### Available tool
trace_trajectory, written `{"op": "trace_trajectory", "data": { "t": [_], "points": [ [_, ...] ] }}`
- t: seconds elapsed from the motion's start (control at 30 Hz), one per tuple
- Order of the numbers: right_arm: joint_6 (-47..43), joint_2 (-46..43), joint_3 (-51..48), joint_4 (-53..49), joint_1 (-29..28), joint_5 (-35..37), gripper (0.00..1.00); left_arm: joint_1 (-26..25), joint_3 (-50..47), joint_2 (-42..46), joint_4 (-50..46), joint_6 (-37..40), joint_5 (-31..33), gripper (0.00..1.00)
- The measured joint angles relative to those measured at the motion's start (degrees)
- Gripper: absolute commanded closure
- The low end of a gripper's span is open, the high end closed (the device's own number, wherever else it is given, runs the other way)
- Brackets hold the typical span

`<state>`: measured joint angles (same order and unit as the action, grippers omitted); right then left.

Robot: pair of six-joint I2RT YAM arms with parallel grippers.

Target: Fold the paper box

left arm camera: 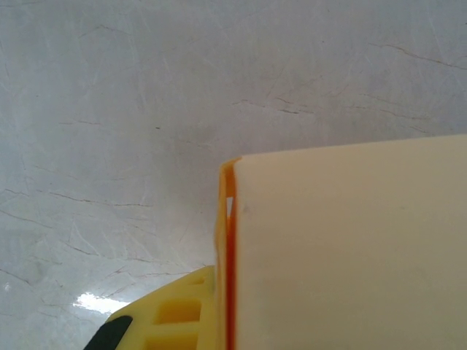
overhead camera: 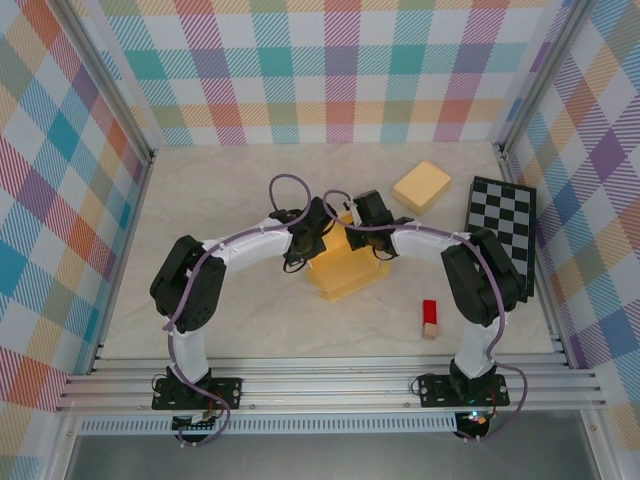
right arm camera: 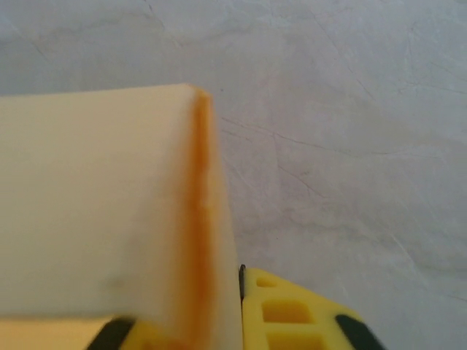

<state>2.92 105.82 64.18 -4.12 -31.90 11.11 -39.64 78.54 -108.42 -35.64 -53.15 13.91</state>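
Observation:
The yellow paper box [overhead camera: 345, 272] sits mid-table, with both arms meeting over its far side. My left gripper [overhead camera: 316, 236] is shut on the box's left wall. In the left wrist view that cream wall [left arm camera: 350, 248] with its orange edge stands between the jaws of the left gripper [left arm camera: 230, 321]; one yellow finger [left arm camera: 175, 313] shows and the other is hidden behind the wall. My right gripper [overhead camera: 364, 226] is shut on the opposite wall. In the right wrist view that wall [right arm camera: 95, 197] runs down into the right gripper [right arm camera: 211, 324], beside a yellow finger [right arm camera: 292, 313].
A tan folded box [overhead camera: 421, 186] lies at the back right. A black-and-white checkerboard [overhead camera: 500, 225] lies along the right side. A small red block [overhead camera: 429, 318] stands near the right arm's base. Plaid walls surround the table.

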Motion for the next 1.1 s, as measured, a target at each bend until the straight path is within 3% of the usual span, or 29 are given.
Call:
{"op": "trace_trajectory", "data": {
  "t": [0.23,0.5,0.63,0.87,1.1],
  "points": [
    [3.0,0.0,2.3,-5.0,-2.1,10.0,1.0,0.0,3.5,-2.3,-1.5,-1.3,-2.0,0.99],
    [7.8,-0.2,2.3,-6.5,-2.6,12.7,0.89,0.0,4.5,-3.0,-1.7,-1.5,-3.0,0.99],
    [9.9,-1.4,1.8,-5.7,-2.1,10.5,0.76,0.0,4.5,-3.0,-2.5,-2.0,-2.9,0.99],
    [9.9,-7.3,0.6,-6.0,0.9,0.2,0.56,0.2,4.6,-3.0,-3.4,-3.3,-2.7,0.99],
    [3.8,-9.2,0.6,-5.9,1.5,-5.9,0.53,0.6,4.6,-3.0,-3.5,-4.0,-2.9,0.99]
  ]
}}
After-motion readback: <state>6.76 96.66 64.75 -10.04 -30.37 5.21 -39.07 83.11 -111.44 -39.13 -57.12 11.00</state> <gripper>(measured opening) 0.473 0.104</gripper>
